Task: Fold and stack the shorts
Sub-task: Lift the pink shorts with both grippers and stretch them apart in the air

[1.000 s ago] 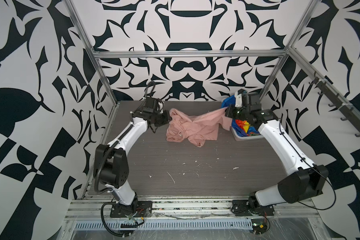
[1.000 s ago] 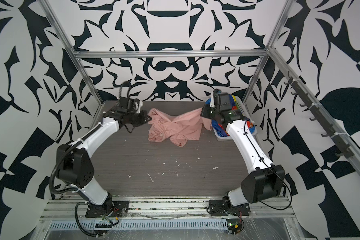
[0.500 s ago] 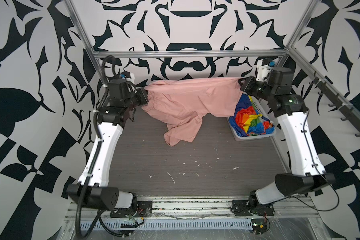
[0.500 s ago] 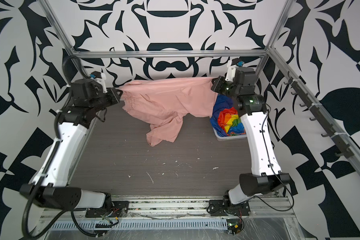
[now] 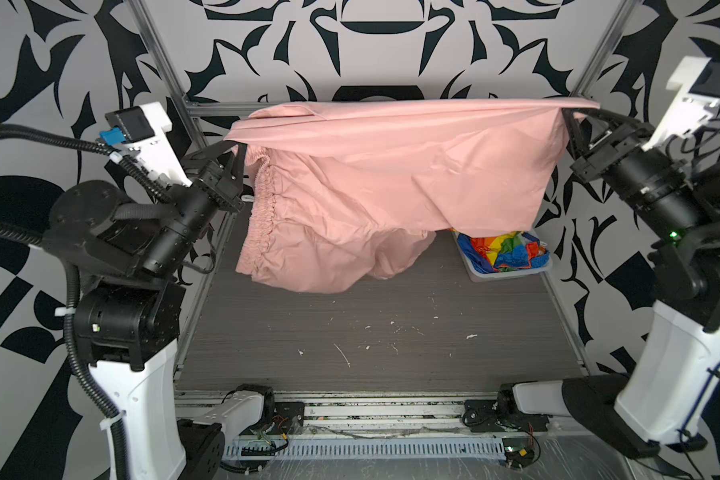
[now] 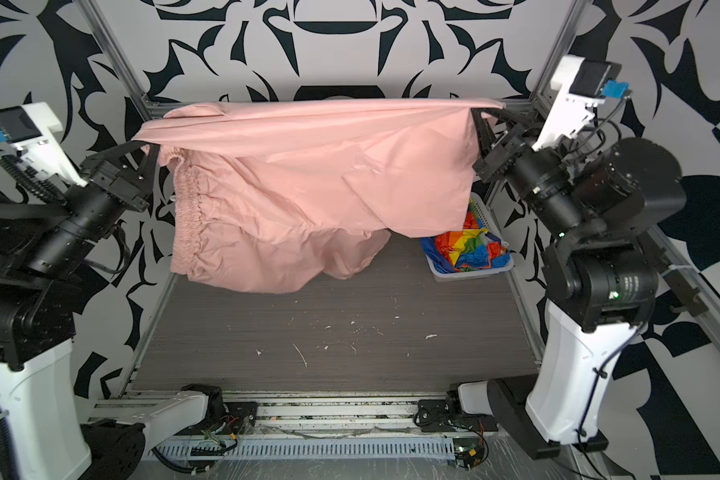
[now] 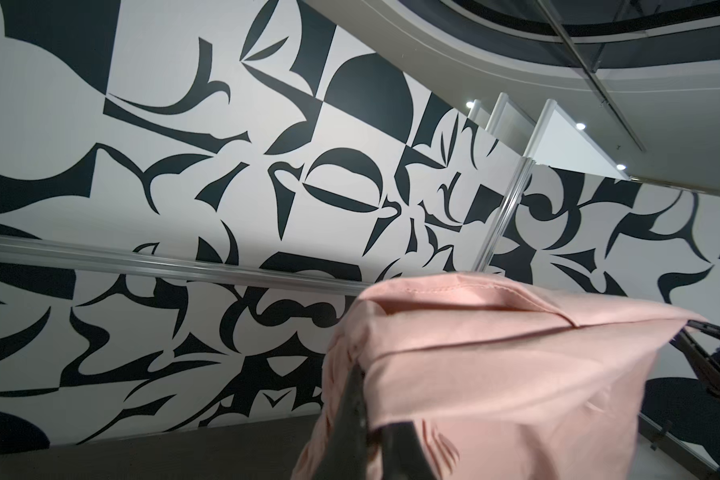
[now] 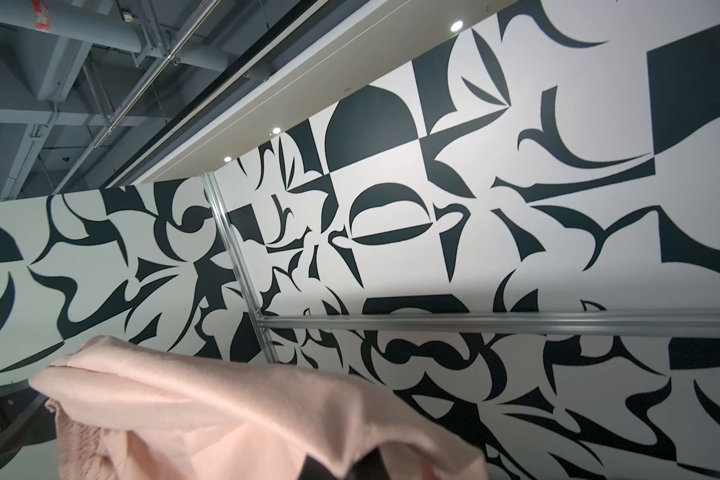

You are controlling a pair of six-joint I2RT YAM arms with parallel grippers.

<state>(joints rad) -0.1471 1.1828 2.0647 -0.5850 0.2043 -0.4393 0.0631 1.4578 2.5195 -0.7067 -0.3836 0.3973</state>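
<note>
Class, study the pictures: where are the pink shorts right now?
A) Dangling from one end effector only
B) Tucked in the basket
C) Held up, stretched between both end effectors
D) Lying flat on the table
C: in both top views the pink shorts span the gap between the left end effector and the right end effector, each pinching an upper corner.

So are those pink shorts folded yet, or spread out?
Spread out, not folded. The pink shorts hang stretched between the left gripper and right gripper, both shut on the top edge, the rest drooping loose.
</note>
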